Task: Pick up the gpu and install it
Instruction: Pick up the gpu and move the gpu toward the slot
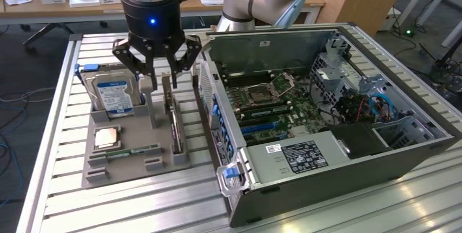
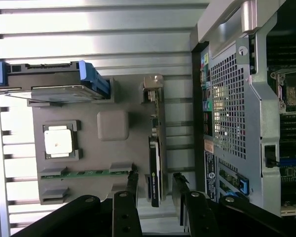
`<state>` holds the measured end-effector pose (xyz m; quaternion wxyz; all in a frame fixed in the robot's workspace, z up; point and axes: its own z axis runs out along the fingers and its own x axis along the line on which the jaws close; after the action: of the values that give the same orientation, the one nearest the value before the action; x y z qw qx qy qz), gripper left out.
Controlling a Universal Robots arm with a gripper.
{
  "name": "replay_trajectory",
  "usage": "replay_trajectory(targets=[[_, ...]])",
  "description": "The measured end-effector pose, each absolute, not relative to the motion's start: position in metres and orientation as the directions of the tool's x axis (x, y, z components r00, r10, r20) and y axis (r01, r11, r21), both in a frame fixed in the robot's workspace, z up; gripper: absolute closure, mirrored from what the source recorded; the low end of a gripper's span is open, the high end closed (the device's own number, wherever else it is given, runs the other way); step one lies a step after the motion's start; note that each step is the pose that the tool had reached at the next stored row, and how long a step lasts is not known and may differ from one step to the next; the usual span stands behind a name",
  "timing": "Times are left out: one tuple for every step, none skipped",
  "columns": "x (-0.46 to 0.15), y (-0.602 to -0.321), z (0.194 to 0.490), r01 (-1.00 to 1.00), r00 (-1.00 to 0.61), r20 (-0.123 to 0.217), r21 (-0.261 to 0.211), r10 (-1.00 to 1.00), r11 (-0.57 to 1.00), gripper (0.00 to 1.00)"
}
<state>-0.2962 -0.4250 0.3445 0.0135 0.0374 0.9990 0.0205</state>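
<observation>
The gpu (image 1: 174,119) stands on edge in the grey holder (image 1: 155,160), directly beneath the gripper (image 1: 162,73), whose partly open fingers (image 2: 132,190) flank the card's end. The arm points straight down. A hard drive (image 1: 116,95) stands at the exterior view's left, and the open computer case (image 1: 289,181) is just beside at its right.
</observation>
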Motion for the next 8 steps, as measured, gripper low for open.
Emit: replay_trajectory(targets=[[-0.2962, -0.425, 0.3435, 0.074, -0.997, -0.025, 0.042, 0.075, 0.996, 0.58], [-0.2962, -0.425, 0.3424, 0.074, -0.997, -0.025, 0.042, 0.075, 0.996, 0.58], [-0.2962, -0.425, 0.3412, 0.074, -0.997, -0.025, 0.042, 0.075, 0.996, 0.58], [-0.2962, -0.425, 0.3398, 0.074, -0.997, -0.025, 0.042, 0.075, 0.996, 0.58], [-0.2962, -0.425, 0.3384, 0.074, -0.997, -0.025, 0.042, 0.075, 0.996, 0.58], [-0.2962, -0.425, 0.3369, 0.074, -0.997, -0.025, 0.042, 0.075, 0.996, 0.58], [-0.2962, -0.425, 0.3358, 0.074, -0.997, -0.025, 0.042, 0.075, 0.996, 0.58], [-0.2962, -0.425, 0.3354, 0.074, -0.997, -0.025, 0.042, 0.075, 0.996, 0.58]])
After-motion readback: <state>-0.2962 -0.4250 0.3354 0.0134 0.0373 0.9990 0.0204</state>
